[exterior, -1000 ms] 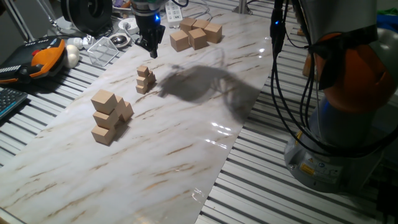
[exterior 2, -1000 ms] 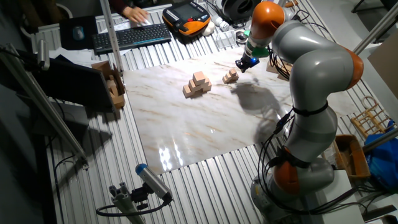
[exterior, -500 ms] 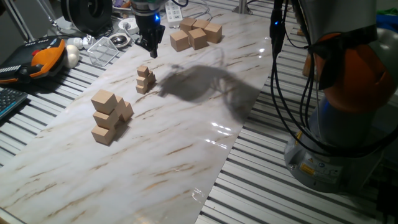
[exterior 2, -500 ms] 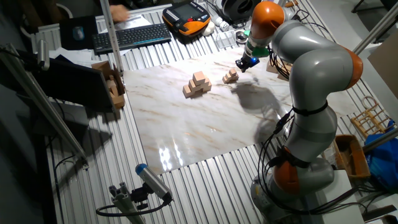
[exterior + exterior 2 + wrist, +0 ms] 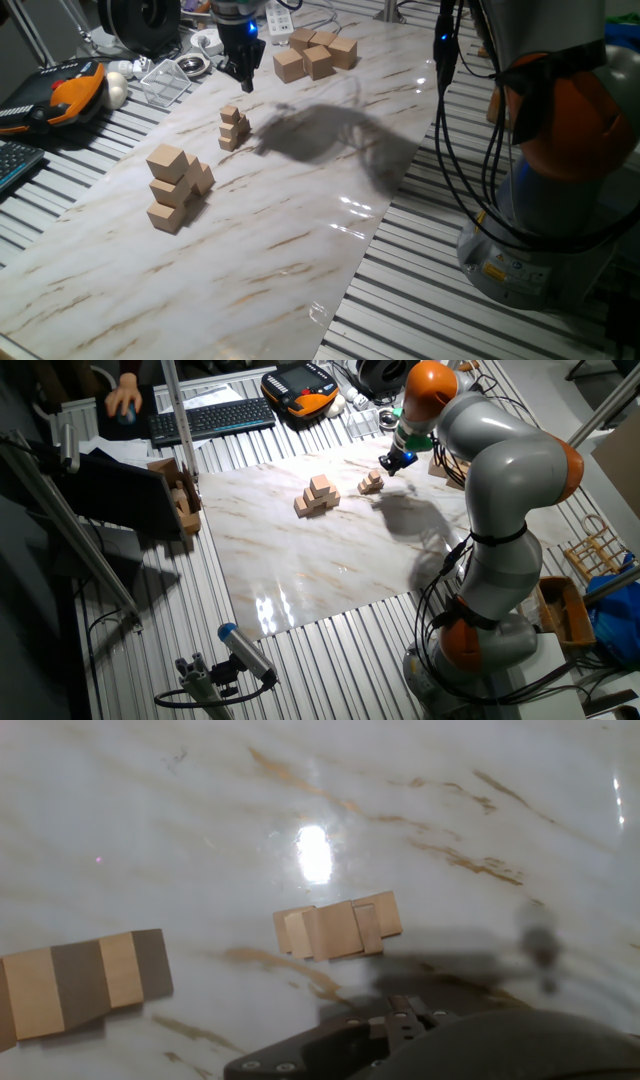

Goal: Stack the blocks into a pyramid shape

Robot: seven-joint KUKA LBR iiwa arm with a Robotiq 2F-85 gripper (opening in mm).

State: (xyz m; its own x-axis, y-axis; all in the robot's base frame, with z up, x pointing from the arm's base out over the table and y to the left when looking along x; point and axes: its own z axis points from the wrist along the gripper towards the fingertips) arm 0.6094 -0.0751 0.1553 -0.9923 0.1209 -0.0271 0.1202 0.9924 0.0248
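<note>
The blocks [image 5: 233,128] are tiny tan cubes piled in a small stepped stack on the marble board [image 5: 300,200]. They also show in the other fixed view [image 5: 371,482] and in the hand view [image 5: 335,928], seen from above. My gripper [image 5: 243,80] hangs in the air above and slightly behind the stack, not touching it and holding nothing. In the other fixed view the gripper [image 5: 388,463] sits just right of the pile. Only its dark body shows at the bottom of the hand view, so the spread of the fingers is unclear.
A stack of medium tan cubes [image 5: 175,185] stands nearer the front left, also in the hand view [image 5: 80,982]. Large tan cubes [image 5: 315,52] cluster at the far end. A clear plastic box [image 5: 165,80] and an orange pendant [image 5: 75,88] lie off the board.
The arm, gripper and blocks have not moved. Only a person's hand near the keyboard shifted left in the other fixed view.
</note>
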